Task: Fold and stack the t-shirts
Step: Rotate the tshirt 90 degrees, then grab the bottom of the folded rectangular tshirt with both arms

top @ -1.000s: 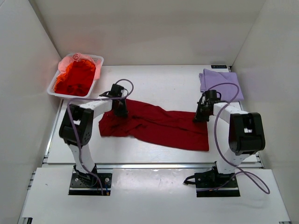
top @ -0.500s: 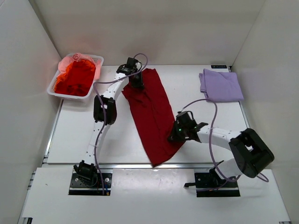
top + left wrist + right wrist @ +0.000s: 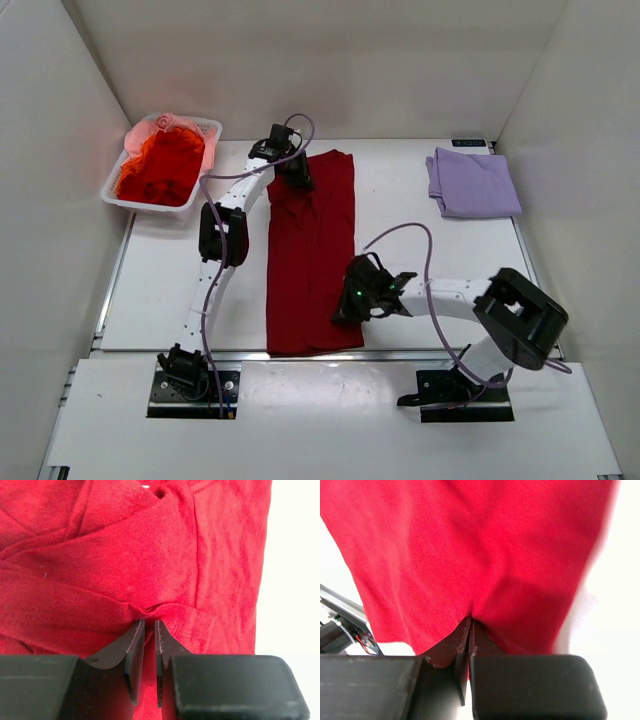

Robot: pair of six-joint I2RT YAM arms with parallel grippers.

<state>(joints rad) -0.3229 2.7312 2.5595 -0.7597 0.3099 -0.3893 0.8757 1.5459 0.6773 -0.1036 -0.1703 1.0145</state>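
Top external showed the dark red t-shirt stretched lengthwise down the middle of the counter, collar end far, hem near the front edge. My left claw pinched cloth by the collar, my right claw the near right edge, both clamped on fabric. I judged this the spreading step; next, lower it flat and release. Wrinkles gathered near the collar.

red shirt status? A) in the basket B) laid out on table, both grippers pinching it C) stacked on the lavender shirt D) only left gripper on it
B: the red shirt lies along the table, left gripper pinching its far end, right gripper its near right edge; both wrist views show cloth between the jaws.
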